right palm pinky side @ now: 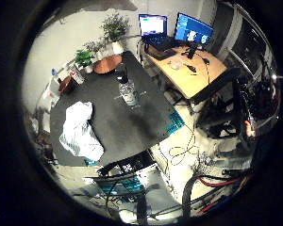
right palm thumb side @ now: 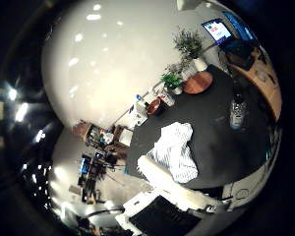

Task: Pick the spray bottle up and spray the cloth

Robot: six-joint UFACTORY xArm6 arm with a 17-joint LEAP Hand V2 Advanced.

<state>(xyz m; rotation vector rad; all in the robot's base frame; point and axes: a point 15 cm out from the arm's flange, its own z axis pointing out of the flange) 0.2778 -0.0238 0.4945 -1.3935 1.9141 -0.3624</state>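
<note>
My robot hand [right palm thumb side: 172, 189] shows only as white parts at the view's edge; I cannot tell how its fingers are set, and it holds nothing visible. Nothing is done yet. Nearest me on the dark desk [right palm pinky side: 108, 127] lies the crumpled white striped cloth [right palm pinky side: 79, 129]. Beyond the cloth stands the clear plastic spray bottle with black nozzle [right palm pinky side: 128, 88], untouched. Farther past the bottle are potted green plants [right palm pinky side: 114, 29], then glowing monitors [right palm pinky side: 193, 29] on a wooden table.

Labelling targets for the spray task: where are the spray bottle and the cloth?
spray bottle [right palm pinky side: 128, 91]: little finger side palm view, on its clear body.
cloth [right palm thumb side: 176, 150]: thumb side palm view, on its crumpled middle.
</note>
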